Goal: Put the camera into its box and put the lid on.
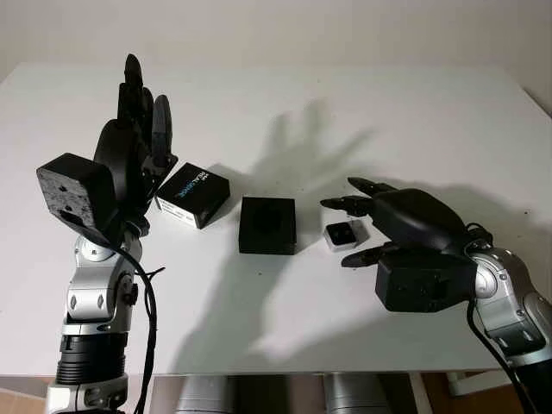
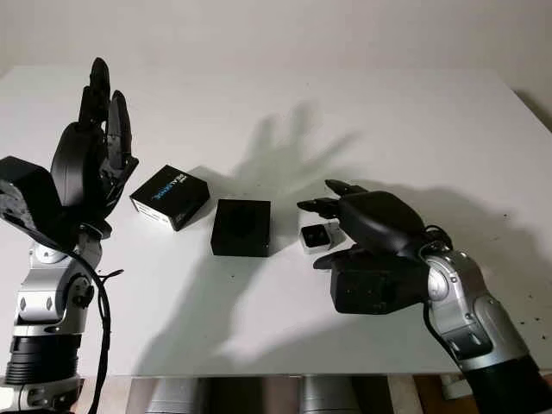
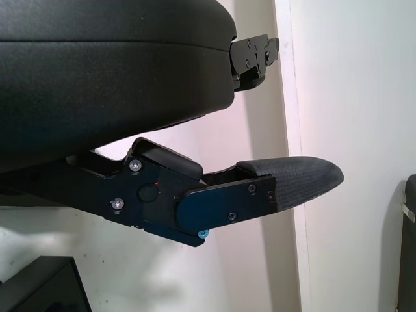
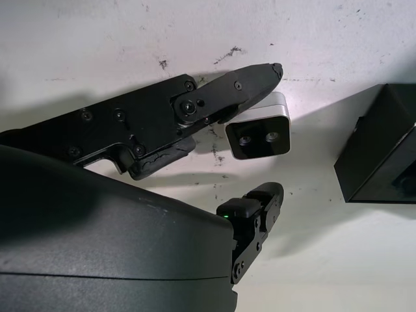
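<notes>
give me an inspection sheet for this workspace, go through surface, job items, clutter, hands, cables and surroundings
Surface: white table, a few dark scuff marks near the camera in the right wrist view.
Job's things: small silver camera on the table, right of the plain black box; printed black box to the left of that. Which of the two is the lid cannot be told.
Clutter: nothing seen.
Hands: right hand open, low over the table, fingers either side of the camera, not gripping it. Left hand open, raised upright at the table's left.
Cables: black cable looping along the left arm.
Surroundings: pale wall behind the table.
</notes>
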